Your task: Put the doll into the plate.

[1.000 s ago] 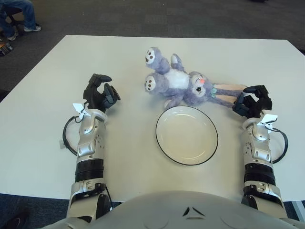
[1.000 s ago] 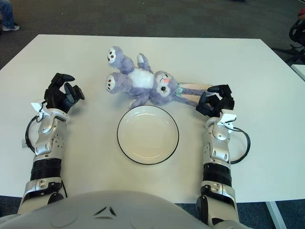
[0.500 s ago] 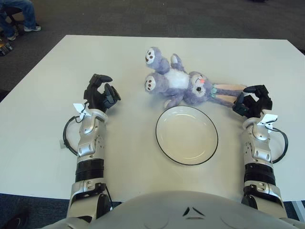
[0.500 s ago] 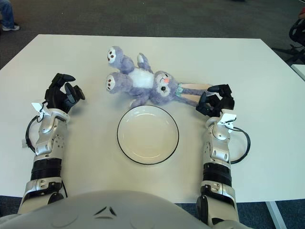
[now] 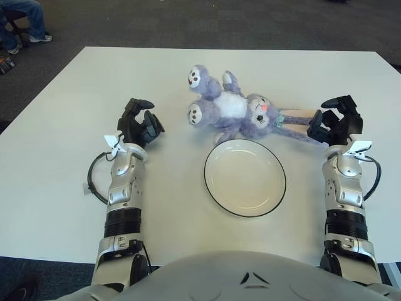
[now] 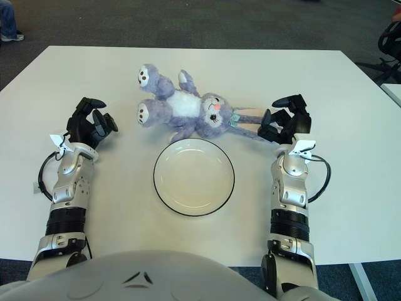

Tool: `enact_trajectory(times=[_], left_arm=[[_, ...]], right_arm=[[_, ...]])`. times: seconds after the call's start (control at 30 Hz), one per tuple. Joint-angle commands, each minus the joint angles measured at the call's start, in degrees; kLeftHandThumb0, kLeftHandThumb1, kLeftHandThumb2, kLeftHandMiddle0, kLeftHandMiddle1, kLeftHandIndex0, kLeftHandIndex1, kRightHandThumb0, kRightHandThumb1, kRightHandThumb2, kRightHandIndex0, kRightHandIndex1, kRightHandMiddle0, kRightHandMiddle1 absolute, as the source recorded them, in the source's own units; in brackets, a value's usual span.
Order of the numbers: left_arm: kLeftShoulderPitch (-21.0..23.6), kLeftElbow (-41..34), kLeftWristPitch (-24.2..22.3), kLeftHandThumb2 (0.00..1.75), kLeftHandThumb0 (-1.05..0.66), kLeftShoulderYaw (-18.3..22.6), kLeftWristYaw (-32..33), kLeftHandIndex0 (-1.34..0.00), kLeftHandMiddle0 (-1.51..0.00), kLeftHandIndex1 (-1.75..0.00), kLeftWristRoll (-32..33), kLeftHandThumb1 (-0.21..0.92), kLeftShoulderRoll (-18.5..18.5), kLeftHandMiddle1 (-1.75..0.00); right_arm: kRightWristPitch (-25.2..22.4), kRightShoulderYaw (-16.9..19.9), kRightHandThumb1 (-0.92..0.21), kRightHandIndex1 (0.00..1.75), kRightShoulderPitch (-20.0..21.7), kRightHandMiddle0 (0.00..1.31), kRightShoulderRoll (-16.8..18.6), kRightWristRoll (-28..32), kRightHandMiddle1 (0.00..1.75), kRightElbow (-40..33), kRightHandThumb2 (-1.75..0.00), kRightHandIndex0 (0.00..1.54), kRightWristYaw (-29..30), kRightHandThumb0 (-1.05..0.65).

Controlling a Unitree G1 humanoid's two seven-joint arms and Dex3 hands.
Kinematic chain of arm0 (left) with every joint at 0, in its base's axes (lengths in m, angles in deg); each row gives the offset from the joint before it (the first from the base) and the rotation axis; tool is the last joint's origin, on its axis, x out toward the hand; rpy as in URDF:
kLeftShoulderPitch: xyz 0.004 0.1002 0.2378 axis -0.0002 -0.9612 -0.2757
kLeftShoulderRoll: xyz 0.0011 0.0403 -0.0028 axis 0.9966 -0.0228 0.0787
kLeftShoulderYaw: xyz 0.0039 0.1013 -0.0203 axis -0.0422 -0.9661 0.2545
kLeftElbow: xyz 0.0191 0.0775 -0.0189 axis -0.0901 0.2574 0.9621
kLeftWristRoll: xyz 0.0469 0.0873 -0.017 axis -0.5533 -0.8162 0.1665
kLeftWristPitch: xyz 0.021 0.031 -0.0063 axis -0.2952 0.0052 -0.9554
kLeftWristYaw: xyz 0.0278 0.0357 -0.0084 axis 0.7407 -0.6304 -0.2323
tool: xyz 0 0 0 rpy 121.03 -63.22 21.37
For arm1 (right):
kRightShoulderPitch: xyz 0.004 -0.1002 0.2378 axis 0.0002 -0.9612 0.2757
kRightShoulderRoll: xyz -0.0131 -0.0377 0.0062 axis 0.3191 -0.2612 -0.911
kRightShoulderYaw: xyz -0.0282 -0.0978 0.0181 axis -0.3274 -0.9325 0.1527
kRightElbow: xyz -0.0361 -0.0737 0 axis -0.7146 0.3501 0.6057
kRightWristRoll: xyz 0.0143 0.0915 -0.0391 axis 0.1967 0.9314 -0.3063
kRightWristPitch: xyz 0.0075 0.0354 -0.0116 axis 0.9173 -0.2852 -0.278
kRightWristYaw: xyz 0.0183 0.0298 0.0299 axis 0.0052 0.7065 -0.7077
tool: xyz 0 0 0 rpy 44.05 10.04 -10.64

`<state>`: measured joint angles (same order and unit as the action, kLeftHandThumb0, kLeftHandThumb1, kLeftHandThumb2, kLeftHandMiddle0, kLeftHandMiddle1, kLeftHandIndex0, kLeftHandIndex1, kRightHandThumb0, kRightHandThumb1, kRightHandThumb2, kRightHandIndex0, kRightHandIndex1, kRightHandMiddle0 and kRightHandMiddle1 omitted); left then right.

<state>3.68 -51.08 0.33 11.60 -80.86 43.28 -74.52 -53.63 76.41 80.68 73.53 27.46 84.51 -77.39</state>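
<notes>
A purple plush bunny doll (image 5: 233, 111) lies on its back on the white table, feet to the left, its long ears (image 5: 294, 123) stretched out to the right. Just in front of it sits a white plate (image 5: 245, 188) with a thin black rim, with nothing in it. My right hand (image 5: 329, 117) hovers at the tips of the ears, fingers loosely curved over them and not closed on them. Left of the doll's feet, about a hand's width away, my left hand (image 5: 143, 119) holds nothing, its fingers relaxed.
The white table (image 5: 75, 94) stretches well beyond both hands, with dark carpet around it. A seated person's legs (image 5: 22, 19) show at the far left corner. Black cables loop beside each wrist.
Both hands have moved only a little. The left hand has drifted right toward the doll's feet, and the right hand has risen a little at the ear tips.
</notes>
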Motion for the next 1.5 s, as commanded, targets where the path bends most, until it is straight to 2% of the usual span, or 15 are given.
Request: enact_trajectory(times=[0.0, 0.43, 0.63, 0.8, 0.87, 0.93, 0.97, 1.0, 1.03, 1.07, 1.1, 1.23, 1.33, 1.37, 1.47], left_arm=[[0.86, 0.81, 0.81, 1.15, -0.44, -0.19, 0.01, -0.5, -1.09, -1.75, -0.66, 0.45, 0.04, -1.75], [0.64, 0.84, 1.55, 1.15, -0.44, -0.56, -0.63, -0.5, -1.09, -1.75, -1.31, 0.45, 0.24, -1.75], [0.56, 0.96, 1.66, 1.13, -0.43, -0.65, -0.94, -0.49, -1.07, -1.75, -1.54, 0.47, 0.62, -1.75], [0.51, 1.01, 1.67, 1.12, -0.43, -0.61, -1.19, -0.49, -1.07, -1.75, -1.49, 0.47, 0.91, -1.75], [0.5, 1.04, 1.68, 1.12, -0.43, -0.56, -1.31, -0.49, -1.07, -1.75, -1.45, 0.47, 1.02, -1.75], [0.52, 1.08, 1.72, 1.12, -0.43, -0.54, -1.36, -0.49, -1.07, -1.75, -1.44, 0.47, 1.03, -1.75], [0.53, 1.12, 1.76, 1.12, -0.43, -0.53, -1.39, -0.49, -1.07, -1.75, -1.44, 0.47, 1.03, -1.75], [0.55, 1.15, 1.79, 1.12, -0.43, -0.53, -1.42, -0.49, -1.07, -1.75, -1.44, 0.47, 1.03, -1.75], [0.55, 1.16, 1.81, 1.12, -0.43, -0.53, -1.43, -0.49, -1.07, -1.75, -1.44, 0.47, 1.04, -1.75], [0.51, 1.13, 1.79, 1.12, -0.43, -0.49, -1.51, -0.49, -1.07, -1.75, -1.39, 0.47, 1.1, -1.75], [0.48, 1.1, 1.78, 1.12, -0.43, -0.46, -1.57, -0.49, -1.07, -1.75, -1.35, 0.47, 1.15, -1.75], [0.47, 1.03, 1.61, 1.12, -0.43, -0.39, -1.7, -0.49, -1.08, -1.75, -1.38, 0.48, 1.4, -1.75], [0.47, 1.01, 1.49, 1.11, -0.43, -0.4, -1.67, -0.48, -1.08, -1.75, -1.48, 0.48, 1.49, -1.75], [0.45, 0.96, 1.43, 1.11, -0.43, -0.4, -1.69, -0.48, -1.08, -1.75, -1.49, 0.48, 1.56, -1.75], [0.43, 0.95, 1.34, 1.11, -0.43, -0.45, -1.7, -0.48, -1.08, -1.75, -1.51, 0.48, 1.72, -1.75]], right_arm=[[-0.7, -0.59, -0.32, 1.57, 0.9, 0.39, -2.15, -0.94, 1.75, -0.41, -1.26, 0.68, -1.93, -0.01], [-1.28, -2.5, -0.39, 1.62, 2.27, 0.32, -6.94, -3.38, 1.74, -0.43, -1.2, 0.63, -7.05, -0.01], [-2.14, -4.08, -0.49, 1.72, 2.17, 0.31, -9.22, -8.28, 1.66, -1.76, -1.09, 0.5, -6.53, -0.01], [-3.77, -5.43, -0.56, 1.74, 1.69, 0.31, -10.88, -11.57, 1.73, -3.78, -1.03, 0.35, -7.22, -0.01], [-4.28, -6.07, -0.51, 1.74, 1.52, 0.16, -11.42, -12.57, 1.7, -4.66, -1.08, 0.41, -7.67, 0.2], [-4.54, -6.46, -0.5, 1.75, 1.45, 0.08, -11.71, -13.17, 1.68, -5.25, -1.08, 0.44, -7.93, 0.3], [-4.41, -6.77, -0.48, 1.71, 1.4, 0.05, -12.04, -13.65, 1.66, -5.43, -1.04, 0.37, -8.1, 0.13], [-4.33, -6.98, -0.47, 1.49, 1.37, 0.03, -12.27, -14.0, 1.63, -5.57, -0.98, 0.28, -8.23, -0.15], [-4.29, -7.11, -0.47, 1.34, 1.34, 0.02, -12.4, -14.22, 1.61, -5.65, -0.93, 0.23, -8.31, -0.34], [-4.46, -7.37, -0.47, 1.28, 1.29, 0.02, -12.62, -14.62, 1.6, -5.97, -0.91, 0.22, -8.52, -0.4], [-4.63, -7.55, -0.46, 1.14, 1.25, 0.01, -12.75, -14.87, 1.57, -6.22, -0.89, 0.19, -8.67, -0.48], [-4.95, -8.41, -0.45, 0.83, 1.43, 0.0, -13.94, -16.45, 1.51, -6.35, -0.87, 0.15, -9.53, -0.61], [-4.53, -8.95, -0.48, 0.7, 1.52, 0.0, -14.68, -18.03, 1.44, -6.05, -0.81, 0.14, -9.41, -0.68], [-4.31, -9.46, -0.5, 0.65, 1.54, 0.0, -15.24, -19.22, 1.39, -6.01, -0.76, 0.15, -9.32, -0.71], [-4.53, -11.33, -0.6, 0.52, 1.67, 0.0, -15.81, -22.68, 1.11, -7.03, -0.61, 0.16, -9.06, -0.8]])
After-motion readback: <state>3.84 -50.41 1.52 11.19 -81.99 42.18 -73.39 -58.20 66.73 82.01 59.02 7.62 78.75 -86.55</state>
